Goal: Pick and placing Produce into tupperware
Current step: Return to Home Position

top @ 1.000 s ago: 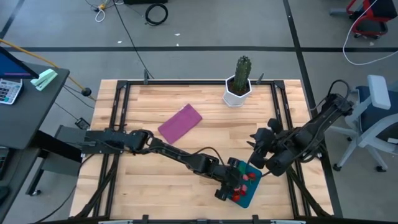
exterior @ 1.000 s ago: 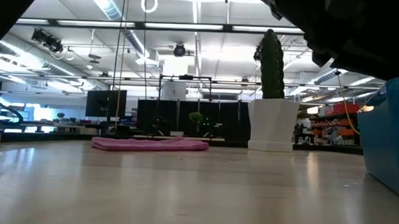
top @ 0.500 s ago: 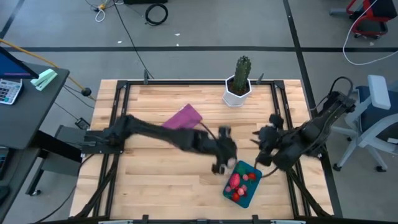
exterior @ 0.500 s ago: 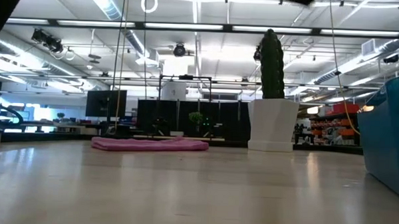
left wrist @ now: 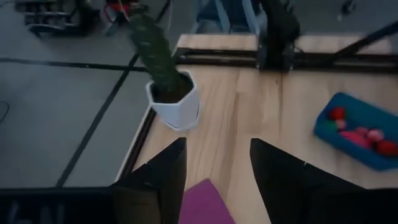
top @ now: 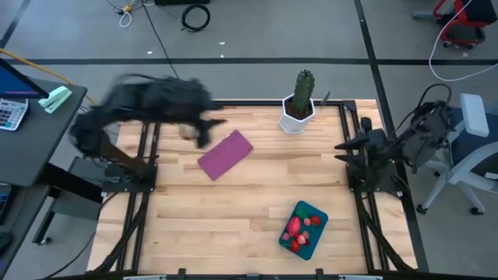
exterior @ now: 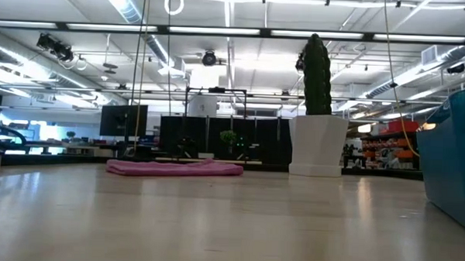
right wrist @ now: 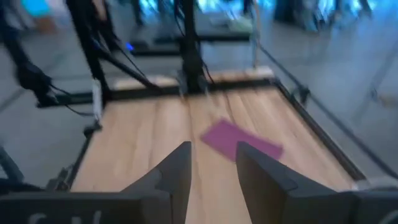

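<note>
A: Setting?
B: Robotics lab in an open industrial hall. Pale wooden plank table (top: 233, 218) in a black metal frame (top: 257, 101), standing on a grey concrete floor (top: 257, 78) with black tape lines.
A: Other evidence?
B: Long ceiling strip lights (exterior: 143, 28), a coiled black cable (top: 195, 15), dark screens (exterior: 124, 120) behind.

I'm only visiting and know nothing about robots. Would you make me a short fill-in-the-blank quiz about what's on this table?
1. The red and pink produce lies ____ the teal tupperware.
2. The cactus stands in a ____ pot.
3. The flat cloth on the table is ____.
4. The left gripper and the right gripper are open and hold ____.

Missing words: inside; white; purple; nothing.
</note>
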You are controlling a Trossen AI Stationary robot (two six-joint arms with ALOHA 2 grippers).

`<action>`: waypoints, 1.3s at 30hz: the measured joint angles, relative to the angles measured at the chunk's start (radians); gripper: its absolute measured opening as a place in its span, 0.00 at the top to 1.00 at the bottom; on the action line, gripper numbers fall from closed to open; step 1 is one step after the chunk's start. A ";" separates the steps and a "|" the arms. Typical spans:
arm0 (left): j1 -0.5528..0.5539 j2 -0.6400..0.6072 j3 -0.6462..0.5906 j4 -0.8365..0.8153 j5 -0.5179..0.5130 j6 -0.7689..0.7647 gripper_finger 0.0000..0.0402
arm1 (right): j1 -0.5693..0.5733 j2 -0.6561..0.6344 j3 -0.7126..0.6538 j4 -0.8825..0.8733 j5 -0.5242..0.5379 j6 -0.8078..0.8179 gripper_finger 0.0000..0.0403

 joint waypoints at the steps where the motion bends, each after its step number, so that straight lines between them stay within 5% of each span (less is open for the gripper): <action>1: 0.005 -0.048 -0.001 -0.026 0.002 -0.016 0.55 | 0.003 -0.038 -0.054 0.076 -0.004 -0.055 0.67; 10: -0.082 -0.430 -0.139 -0.080 -0.011 -0.232 0.57 | -0.004 -0.326 -0.651 0.829 -0.322 -0.274 0.67; 19: -0.219 -0.704 -0.787 0.338 -0.011 -0.368 0.57 | -0.155 -0.329 -1.028 1.371 -0.647 -0.217 0.67; 24: -0.232 -0.849 -1.010 0.444 -0.021 -0.370 0.58 | -0.254 -0.343 -1.177 1.723 -0.866 -0.282 0.67; 27: -0.232 -0.959 -1.098 0.494 -0.044 -0.392 0.59 | -0.293 -0.350 -1.196 1.731 -0.978 -0.253 0.67; 39: -0.232 -1.334 -1.215 0.461 -0.047 -0.291 0.60 | -0.343 -0.384 -1.164 1.673 -0.984 -0.240 0.67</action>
